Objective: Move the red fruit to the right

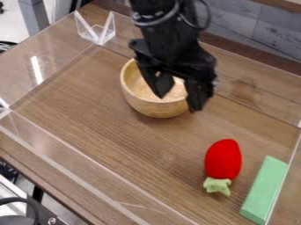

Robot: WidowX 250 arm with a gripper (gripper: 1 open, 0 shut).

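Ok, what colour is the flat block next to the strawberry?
Light green; the block shows plainly in the camera view, right of the strawberry.
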